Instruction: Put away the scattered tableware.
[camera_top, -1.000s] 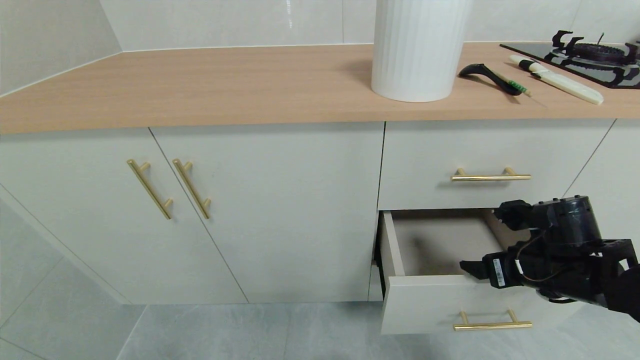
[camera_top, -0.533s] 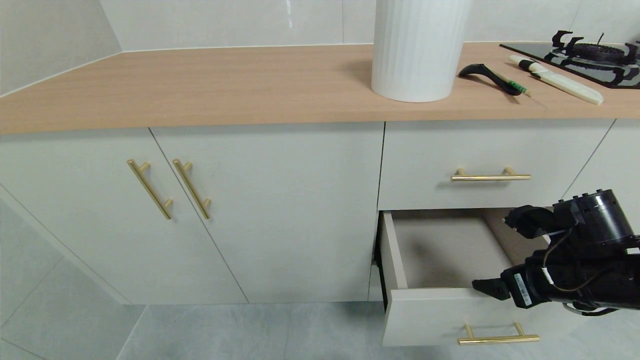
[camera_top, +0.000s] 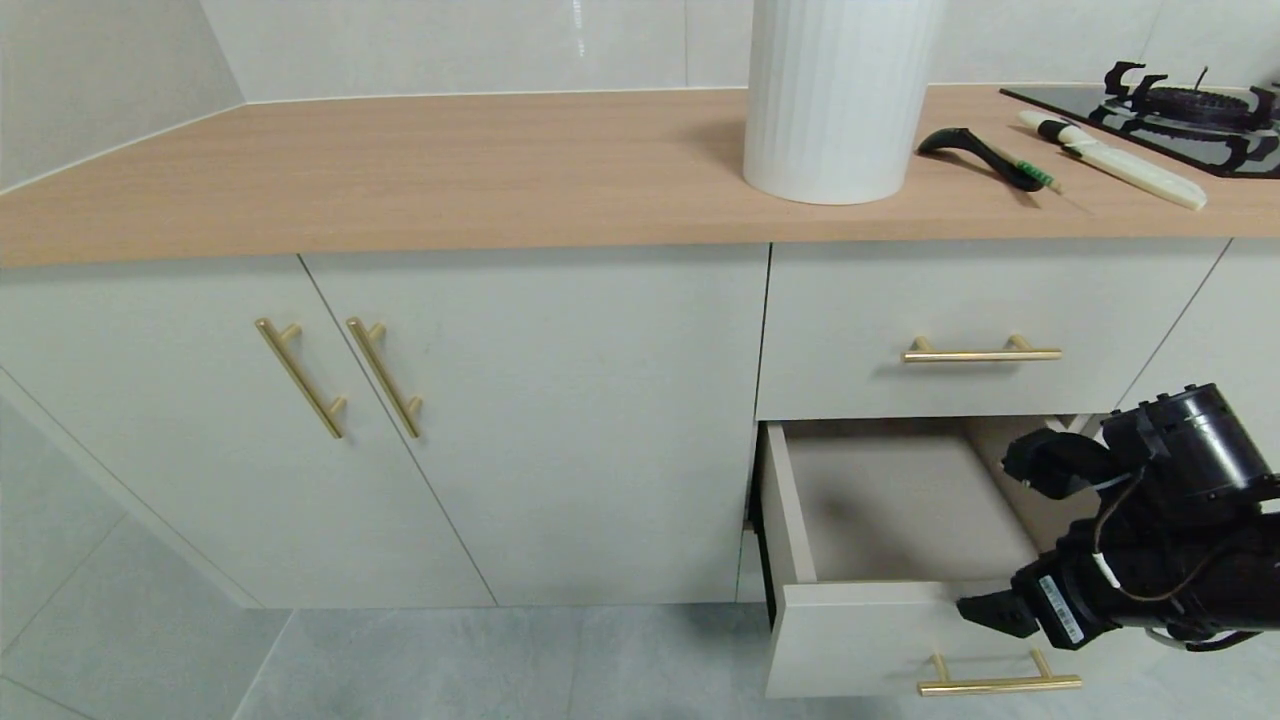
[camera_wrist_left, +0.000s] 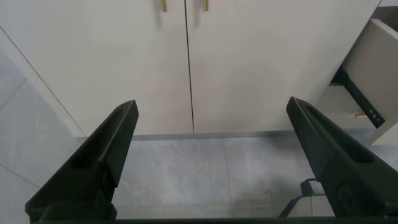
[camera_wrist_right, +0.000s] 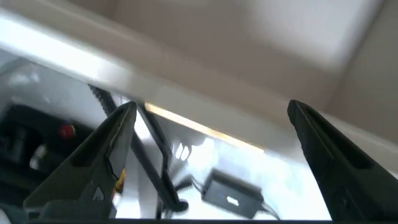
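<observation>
The scattered tableware lies on the wooden countertop (camera_top: 400, 170) at the right: a black ladle (camera_top: 978, 155), a thin green-handled utensil (camera_top: 1035, 176) and a white knife (camera_top: 1125, 167). Below, the lower drawer (camera_top: 870, 640) stands pulled out, nothing visible inside. My right gripper (camera_top: 1015, 540) is open at the drawer's front panel, one finger inside the drawer and one outside. In the right wrist view the right gripper (camera_wrist_right: 211, 109) has its fingers wide apart with the panel's edge running across between them. My left gripper (camera_wrist_left: 211, 106) is open, low over the floor, facing the cabinet doors.
A tall white ribbed container (camera_top: 835, 100) stands on the counter beside the ladle. A gas hob (camera_top: 1190, 105) is at the far right. The upper drawer (camera_top: 980, 330) is closed, as are the two cabinet doors (camera_top: 400, 430) with gold handles. Grey tiled floor (camera_top: 400, 660) lies in front.
The lower drawer has slid farther out of the cabinet. My right gripper has come back toward me with the drawer's front panel.
</observation>
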